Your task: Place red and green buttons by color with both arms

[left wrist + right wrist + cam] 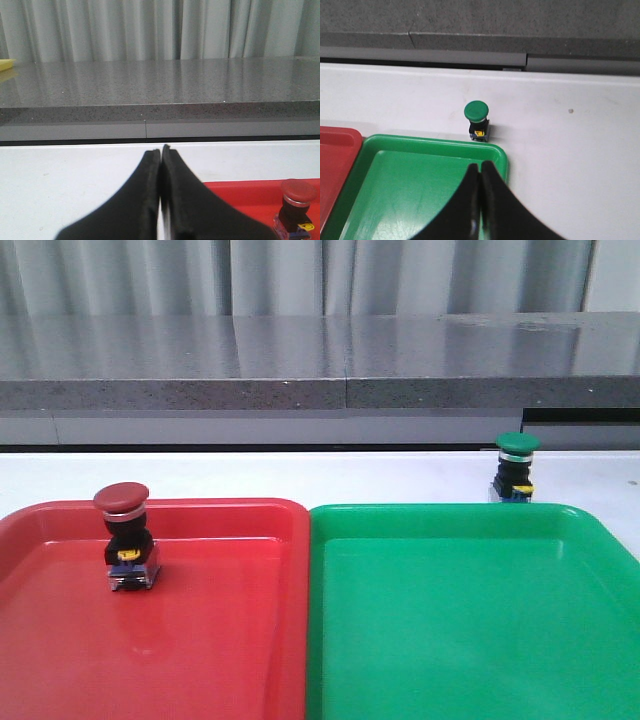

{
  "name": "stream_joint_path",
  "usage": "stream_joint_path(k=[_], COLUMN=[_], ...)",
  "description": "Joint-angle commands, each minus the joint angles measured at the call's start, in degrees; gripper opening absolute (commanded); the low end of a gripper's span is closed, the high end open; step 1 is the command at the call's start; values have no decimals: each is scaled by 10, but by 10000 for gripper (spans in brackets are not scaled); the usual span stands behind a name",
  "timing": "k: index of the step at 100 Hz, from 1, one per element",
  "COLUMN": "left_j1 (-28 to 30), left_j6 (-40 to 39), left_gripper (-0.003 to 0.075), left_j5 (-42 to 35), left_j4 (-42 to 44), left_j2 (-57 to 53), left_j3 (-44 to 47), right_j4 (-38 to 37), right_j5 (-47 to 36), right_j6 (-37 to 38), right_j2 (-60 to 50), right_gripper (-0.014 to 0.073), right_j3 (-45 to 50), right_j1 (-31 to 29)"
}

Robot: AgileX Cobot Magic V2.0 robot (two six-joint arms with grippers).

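Both your grippers are closed and empty: right gripper short of the green button, left gripper beside the red button

White counter carries two flat plastic trays side by side, edges touching: red tray on the left, green tray on the right. Behind the counter, a grey speckled ledge. Pale pleated curtain hangs at the back.
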Motion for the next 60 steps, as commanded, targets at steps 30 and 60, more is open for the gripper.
stream_joint_path(k=[30, 60], left_j1=[1, 1], left_j6=[-2, -2], left_gripper=[-19, -19], left_j5=[-50, -50], left_j4=[-4, -4], left_j2=[-17, -17], left_j3=[24, 24], right_j4=[11, 33], right_j5=[19, 12], right_j6=[-3, -3], right_j2=[37, 46], right_gripper=[406, 604], right_j3=[-20, -27], right_j1=[-3, -3])
